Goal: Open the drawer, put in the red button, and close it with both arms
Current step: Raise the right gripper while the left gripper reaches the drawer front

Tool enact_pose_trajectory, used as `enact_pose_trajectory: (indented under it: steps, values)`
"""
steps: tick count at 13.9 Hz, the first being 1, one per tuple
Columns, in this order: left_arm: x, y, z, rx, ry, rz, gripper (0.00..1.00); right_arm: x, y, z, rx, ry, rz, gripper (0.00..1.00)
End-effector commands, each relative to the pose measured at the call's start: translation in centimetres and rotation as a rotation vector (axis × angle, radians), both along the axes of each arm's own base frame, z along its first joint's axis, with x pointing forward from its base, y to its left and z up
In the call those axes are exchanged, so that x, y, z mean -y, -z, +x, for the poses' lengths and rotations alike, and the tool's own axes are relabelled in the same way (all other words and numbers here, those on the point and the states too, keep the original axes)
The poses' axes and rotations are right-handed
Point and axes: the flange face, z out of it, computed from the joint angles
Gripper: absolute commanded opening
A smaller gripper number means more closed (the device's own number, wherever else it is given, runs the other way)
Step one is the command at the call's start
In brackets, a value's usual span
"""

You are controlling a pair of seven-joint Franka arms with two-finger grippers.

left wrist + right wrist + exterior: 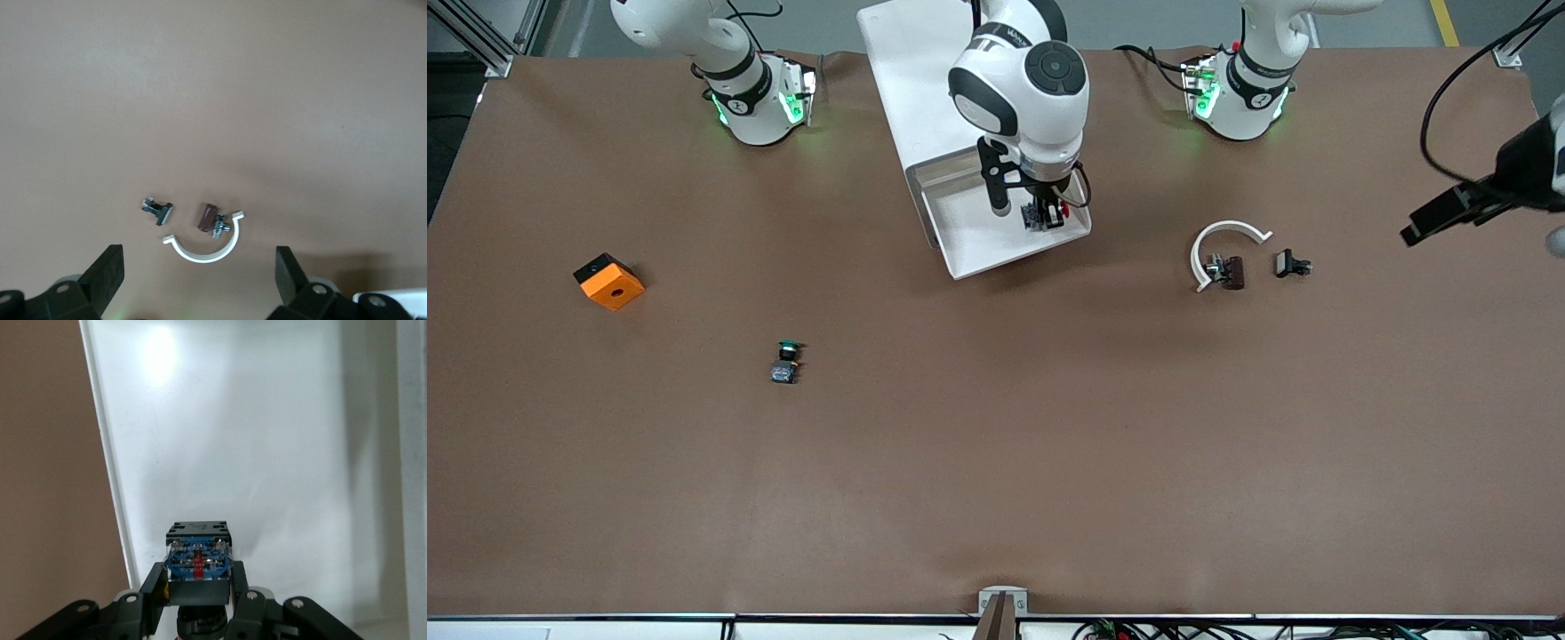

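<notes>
green-capped button (786,362) lower left of frame on bench (996,462), red button (1042,214) pinched in right claw (1040,216) over open drawer (978,244) upper centre, left claw (200,280) spread wide, raised at right edge

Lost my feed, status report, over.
Right claw shut on small red push-button, over open white drawer tray. Left claw open, moving above white half-ring clip. Nothing blocking.
</notes>
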Motion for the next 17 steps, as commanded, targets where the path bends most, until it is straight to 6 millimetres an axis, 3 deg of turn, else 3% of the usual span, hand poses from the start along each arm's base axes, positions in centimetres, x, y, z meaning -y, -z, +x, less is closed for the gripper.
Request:
enact_pose_trajectory:
  steps: [1,4,5,6,9,12,14,16,17]
  values:
    - [2.1,-0.3,-2.4,0.034,0.061,0.036,1.00,-1.1,0.9,-0.6,0.005,0.008,-0.009,0.00]
    - [4.0,-0.8,-2.8,0.040,0.089,0.091,1.00,-1.0,0.9,-0.6,0.002,0.006,-0.013,0.00]
    - [3.9,-1.0,-2.8,0.040,0.089,0.093,1.00,-0.8,0.9,-0.2,0.001,0.008,-0.012,0.24]
    - [3.8,-1.0,-2.8,0.038,0.088,0.091,1.00,-0.7,0.8,0.0,0.001,0.008,-0.014,0.96]
    - [3.8,-0.4,-2.4,0.025,0.088,0.084,1.00,-0.6,0.0,0.4,0.005,-0.042,-0.002,1.00]
    - [5.2,2.7,-0.5,-0.011,0.095,0.068,1.00,0.6,-3.0,2.6,-0.029,-0.132,-0.023,1.00]
    - [8.5,6.5,1.6,-0.011,0.154,0.055,1.00,2.0,-4.8,4.0,-0.052,-0.197,-0.034,1.00]
    - [11.7,10.2,3.4,0.008,0.149,0.034,1.00,3.6,-5.9,5.3,-0.086,-0.347,-0.044,1.00]
    - [13.4,12.1,4.0,-0.003,0.122,0.021,1.00,5.0,-7.4,6.3,-0.096,-0.441,-0.038,1.00]
